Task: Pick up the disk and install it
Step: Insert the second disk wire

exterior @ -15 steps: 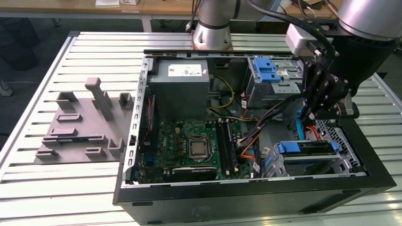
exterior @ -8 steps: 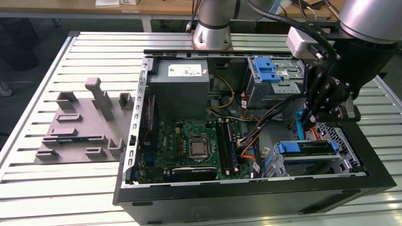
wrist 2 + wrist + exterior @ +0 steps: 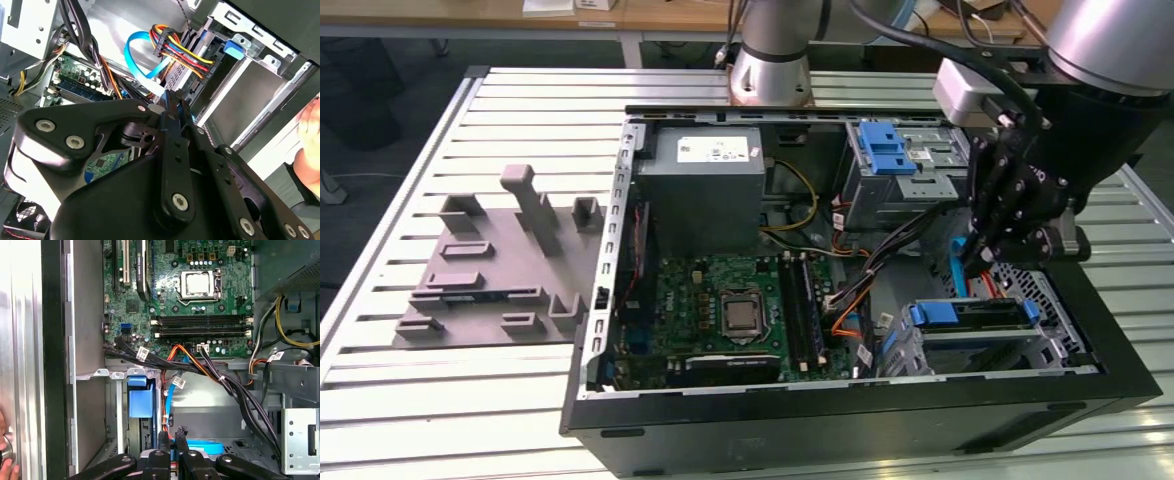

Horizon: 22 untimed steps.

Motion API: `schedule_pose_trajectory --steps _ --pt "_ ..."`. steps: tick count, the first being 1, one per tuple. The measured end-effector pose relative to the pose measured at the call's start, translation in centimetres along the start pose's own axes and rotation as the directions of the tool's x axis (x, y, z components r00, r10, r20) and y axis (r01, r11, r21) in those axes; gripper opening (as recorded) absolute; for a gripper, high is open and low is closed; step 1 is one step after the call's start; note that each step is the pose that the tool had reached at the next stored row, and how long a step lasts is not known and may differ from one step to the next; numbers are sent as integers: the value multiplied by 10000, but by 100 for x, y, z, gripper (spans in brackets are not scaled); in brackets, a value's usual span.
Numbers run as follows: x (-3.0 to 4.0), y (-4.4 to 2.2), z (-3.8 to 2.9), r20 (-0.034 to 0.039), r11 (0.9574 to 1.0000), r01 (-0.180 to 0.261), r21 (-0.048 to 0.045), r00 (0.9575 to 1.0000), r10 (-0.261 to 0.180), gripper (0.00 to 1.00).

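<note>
The black linkage gripper (image 3: 1017,238) hangs inside the open black computer case (image 3: 1067,395), fingers (image 3: 181,436) closed together, at the blue and red-orange cables beside the metal cage near the case's edge.

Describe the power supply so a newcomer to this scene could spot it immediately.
Start at the open black computer case on the slatted table. Inside, beyond the green motherboard, toward the exterior view's left, sits the power supply. It is the only big grey box, with a white sticker on top, unlike the blue-latched drive cage.
</note>
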<state>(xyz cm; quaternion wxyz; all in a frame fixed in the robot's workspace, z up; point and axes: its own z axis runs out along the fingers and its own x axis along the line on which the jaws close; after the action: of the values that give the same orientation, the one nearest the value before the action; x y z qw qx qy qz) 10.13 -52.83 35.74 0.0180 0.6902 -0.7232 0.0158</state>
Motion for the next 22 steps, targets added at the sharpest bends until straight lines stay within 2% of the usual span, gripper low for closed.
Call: schedule_pose_trajectory --steps 11,16,22 --pt "58 -81 50 -6 10000 0 -92 10000 0 16" --pt "151 -87 87 -6 10000 -26 -95 10000 26 16" --pt "155 -87 102 -11 9998 -159 -105 9999 159 16"
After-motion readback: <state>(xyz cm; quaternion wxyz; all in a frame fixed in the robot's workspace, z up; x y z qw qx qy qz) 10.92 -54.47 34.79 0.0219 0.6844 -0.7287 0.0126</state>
